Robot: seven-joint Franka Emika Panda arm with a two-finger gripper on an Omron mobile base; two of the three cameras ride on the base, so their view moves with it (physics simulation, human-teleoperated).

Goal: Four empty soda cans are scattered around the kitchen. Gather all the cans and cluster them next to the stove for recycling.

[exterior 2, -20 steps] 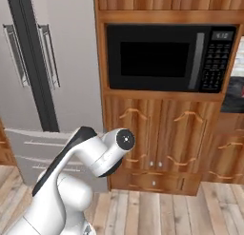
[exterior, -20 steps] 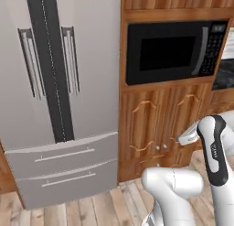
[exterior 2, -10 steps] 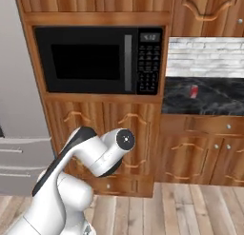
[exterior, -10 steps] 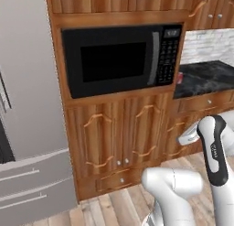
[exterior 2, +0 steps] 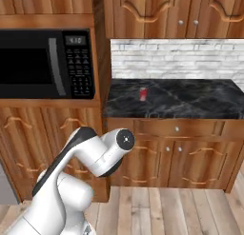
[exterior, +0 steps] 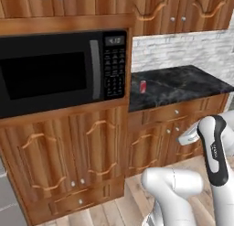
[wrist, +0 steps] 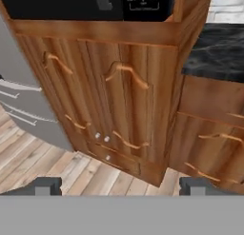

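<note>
Cabinetry (exterior: pixel 68 152) of glossy reddish-brown wood takes up most of the scene, its arched door panels trimmed with curved wooden handles and small round silver knobs. Upper cabinets (exterior 2: pixel 176 13) of the same wood run along the top, cut off by the frame edge. Set into the tall unit is a black microwave (exterior: pixel 59 74), a flat box with a dark glass door, a grey vertical handle and a keypad whose markings are too small to read. To its right lies the table (exterior 2: pixel 190 103), a slab of polished black stone with pale marbled veins, backed by a wall of rough whitish brick (exterior 2: pixel 176 58). The floor (exterior 2: pixel 181 210) is pale wooden planking. In the hand view a grey metallic panel (wrist: pixel 24 105) with thin bar handles is cut off at the left edge.

The arm (exterior 2: pixel 90 155) is smooth white with dark joints, its lower part running out of the bottom of both base views.

The hand (wrist: pixel 122 185) is spread wide, its two dark tips far apart and holding nothing, facing the lower cabinet doors.

One soda can (exterior: pixel 143 86), a small red cylinder with a silver top, stands upright on the table near the microwave unit and about midway between the brick wall and the front edge; its label is too small to make out.
</note>
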